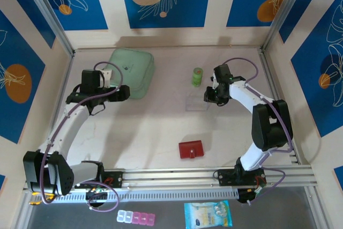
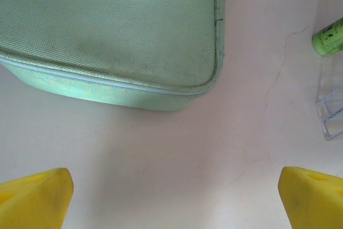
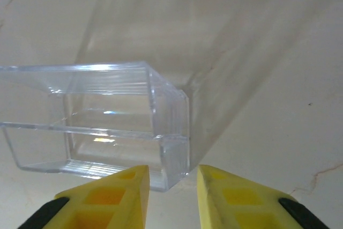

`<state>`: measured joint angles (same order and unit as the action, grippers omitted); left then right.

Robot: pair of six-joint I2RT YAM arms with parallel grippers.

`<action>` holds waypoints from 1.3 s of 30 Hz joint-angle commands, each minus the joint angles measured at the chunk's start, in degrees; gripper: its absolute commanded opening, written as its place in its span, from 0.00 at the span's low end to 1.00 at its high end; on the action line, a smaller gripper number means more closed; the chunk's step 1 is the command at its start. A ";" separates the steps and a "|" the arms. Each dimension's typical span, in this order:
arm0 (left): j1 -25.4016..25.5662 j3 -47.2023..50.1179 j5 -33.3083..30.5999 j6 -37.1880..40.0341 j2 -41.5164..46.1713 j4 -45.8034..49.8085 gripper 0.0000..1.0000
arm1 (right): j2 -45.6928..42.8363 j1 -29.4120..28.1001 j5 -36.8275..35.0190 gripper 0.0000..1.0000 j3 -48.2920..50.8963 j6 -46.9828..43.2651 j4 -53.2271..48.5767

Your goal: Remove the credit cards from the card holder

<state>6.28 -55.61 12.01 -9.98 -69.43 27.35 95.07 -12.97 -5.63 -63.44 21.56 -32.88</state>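
Observation:
The card holder (image 1: 191, 149), a small flat red wallet, lies folded shut on the table near the front, between the two arm bases. The credit cards are hidden. My left gripper (image 1: 124, 92) (image 2: 174, 186) hovers open by the near right corner of a pale-green pouch (image 1: 131, 72) (image 2: 112, 25), with bare table between its fingers. My right gripper (image 1: 209, 96) (image 3: 172, 178) is at the right end of a clear plastic box (image 1: 197, 102) (image 3: 107, 122). Its jaws stand narrowly apart, and the box's corner sits just ahead of the gap. Table shows between the box and the right finger (image 3: 236, 197).
A small green tube (image 1: 198, 76) (image 2: 329, 36) stands behind the clear box. The clear box (image 2: 332, 113) also shows at the right edge of the left wrist view. Walls close in the table on three sides, and a rail (image 1: 214, 175) runs along the front.

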 commanded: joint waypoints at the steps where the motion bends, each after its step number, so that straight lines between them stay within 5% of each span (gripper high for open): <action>1: 0.20 0.75 -2.07 2.39 0.92 0.71 0.99 | 0.90 -0.56 -1.25 0.30 -1.16 2.20 -1.35; 39: 0.22 1.14 -6.97 4.41 2.04 1.74 1.00 | 4.88 -3.89 -1.54 0.22 -3.44 1.83 0.71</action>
<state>6.28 -55.31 5.85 -6.94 -68.69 28.12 99.26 -16.27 -6.52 -65.30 23.00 -31.44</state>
